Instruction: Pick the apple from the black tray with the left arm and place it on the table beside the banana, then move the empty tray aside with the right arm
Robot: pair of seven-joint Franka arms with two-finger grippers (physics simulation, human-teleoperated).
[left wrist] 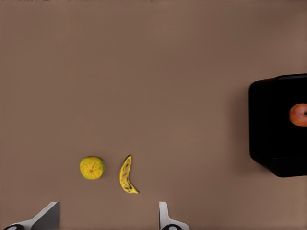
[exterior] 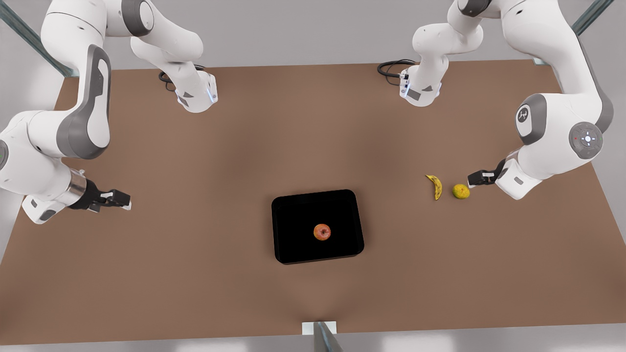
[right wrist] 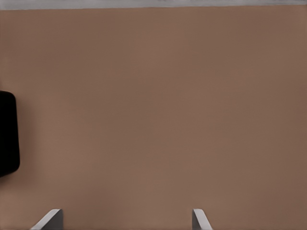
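Left jaws spread wide and holding nothing, at the middle right of the front view, high above the table [exterior: 220, 146] and in that view just beside a round yellow-green fruit [exterior: 460, 191]. In the left wrist view, two pale fingers [left wrist: 48, 218] set well apart, with bare brown table between them.

Right jaws likewise released and empty, at the middle left of the front view, well apart from everything on the table. In the right wrist view, fingers [right wrist: 50, 219] wide apart over plain tabletop, with a dark edge of the black tray [right wrist: 7, 134] off to one side.

Apple [exterior: 322, 231] lying inside the black tray [exterior: 293, 210], a little toward the front view's right of the tray's middle, stem dimple facing up, clear of the rim on every side. Tray flat on the table at lower centre of the front view, turned slightly askew.

Banana [exterior: 435, 187] flat on the table at the middle right of the front view, to the upper right of the tray and well apart from it. Yellow-green fruit just beside the banana on the front view's right, close but not touching.

Seen again from the left wrist: yellow-green fruit [left wrist: 91, 167] and banana [left wrist: 126, 175] side by side near the fingers, the tray [left wrist: 268, 124] farther off with the apple [left wrist: 299, 115] cut by the frame edge.

Both arm bases mounted at the far edge of the table, upper part of the front view.
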